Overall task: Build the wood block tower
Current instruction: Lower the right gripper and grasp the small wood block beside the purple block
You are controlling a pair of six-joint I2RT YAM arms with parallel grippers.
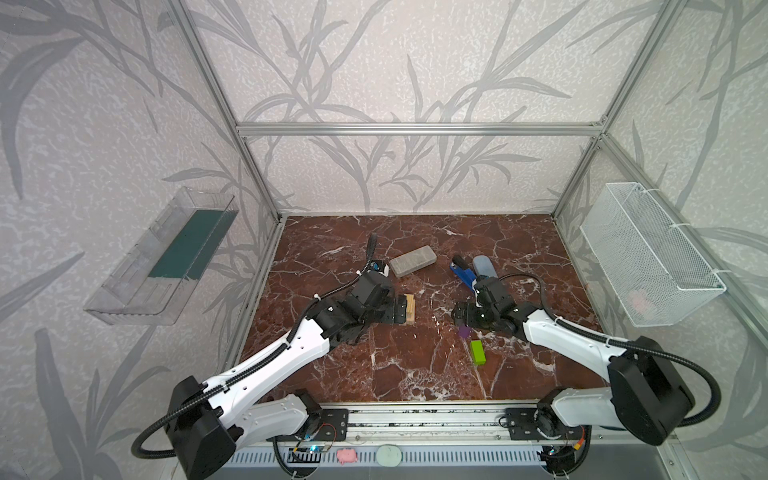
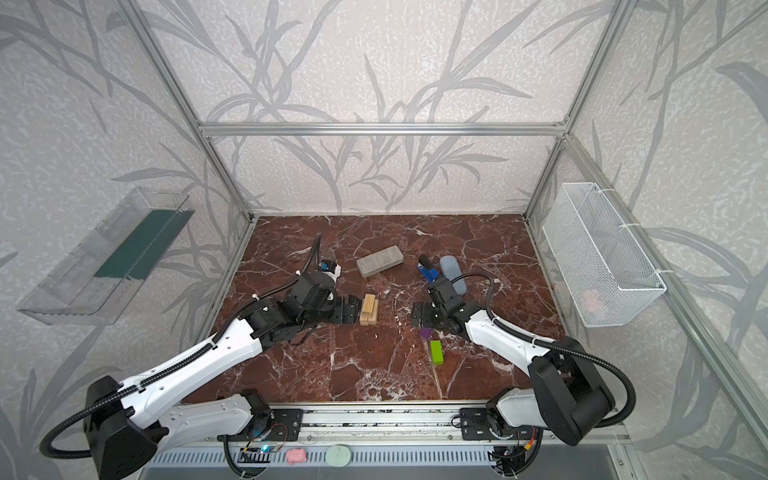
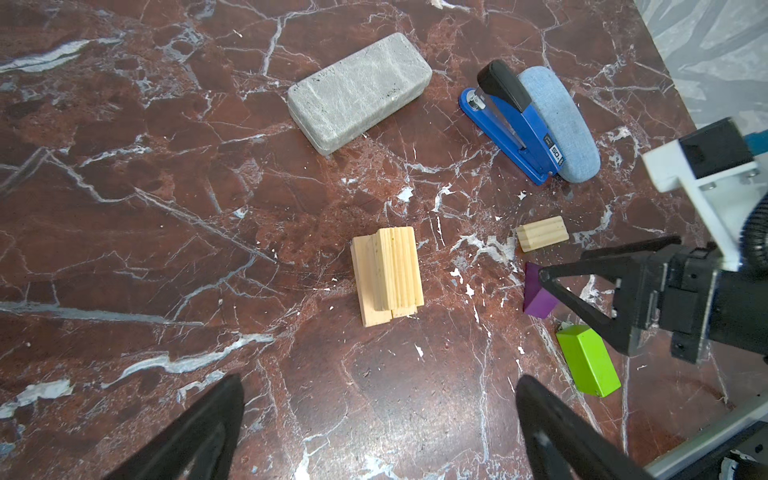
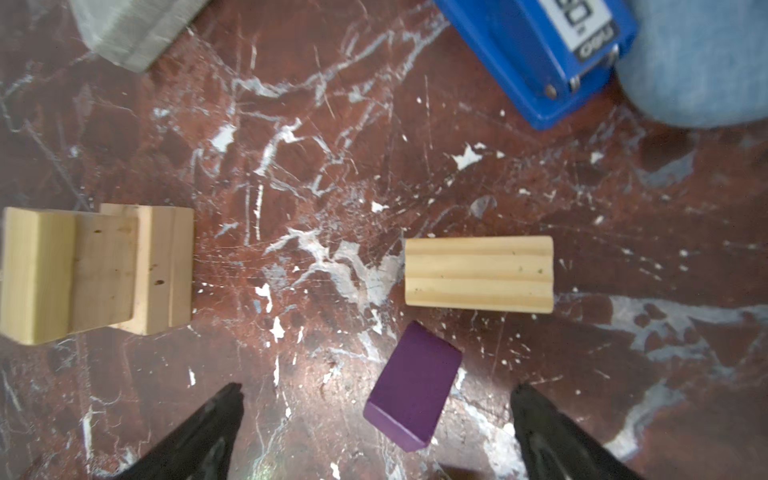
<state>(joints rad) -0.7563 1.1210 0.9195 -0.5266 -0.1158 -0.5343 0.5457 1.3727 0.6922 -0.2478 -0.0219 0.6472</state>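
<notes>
Arms come in low from the front rail, both bent at the elbow and reaching toward the middle of the red-brown marbled surface (image 1: 415, 365). The left tool (image 1: 399, 311) is released. Its jaws stand wide with nothing between them, just left of the tower (image 1: 409, 309) in both top views. From the left wrist, that stack stands ahead of the fingertips, clear of them. The right tool (image 4: 376, 392) is also spread open and grips nothing. It hangs over the purple rectangular wood block (image 4: 413, 384), which lies flat and skewed between its fingers.

The tower is a short stack of pale natural wood blocks (image 3: 388, 274) near the middle of the surface. It has at least two layers, with the upper one sitting off-centre on a wider base. How many blocks it holds cannot be told.

Three blocks lie loose to its right: one pale ridged wood block (image 4: 478, 274), the one purple block, and one lime green block (image 3: 588, 361) nearest the front. Further back lie one speckled grey slab (image 3: 359, 93), one blue-and-black stapler (image 3: 515, 120), and one pale blue fabric oval case (image 3: 557, 120) touching the stapler.
</notes>
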